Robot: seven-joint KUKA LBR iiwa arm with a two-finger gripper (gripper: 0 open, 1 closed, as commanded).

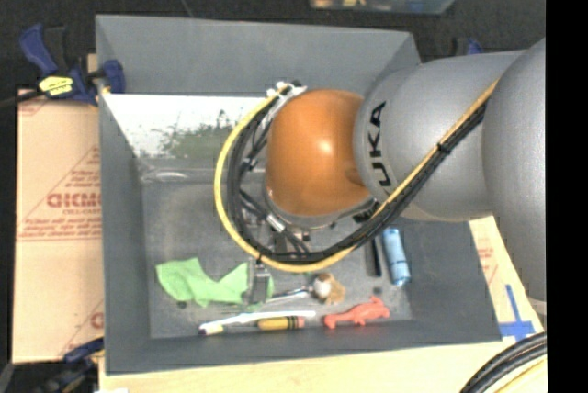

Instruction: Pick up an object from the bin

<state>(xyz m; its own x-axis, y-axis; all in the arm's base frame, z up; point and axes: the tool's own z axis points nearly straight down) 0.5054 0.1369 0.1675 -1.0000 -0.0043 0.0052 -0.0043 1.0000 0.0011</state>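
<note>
Green crumpled cloth (195,281) lies on the floor of the bin (165,198), by its near edge and left of the middle. In the camera view, the gripper (260,283) sits low at the cloth's right end, under the arm's orange cover; you cannot tell whether it is open or closed. A white-and-yellow marker (257,322) lies just beside it. You seem to be at the grasp step: next, close on the cloth and lift clear.
</note>
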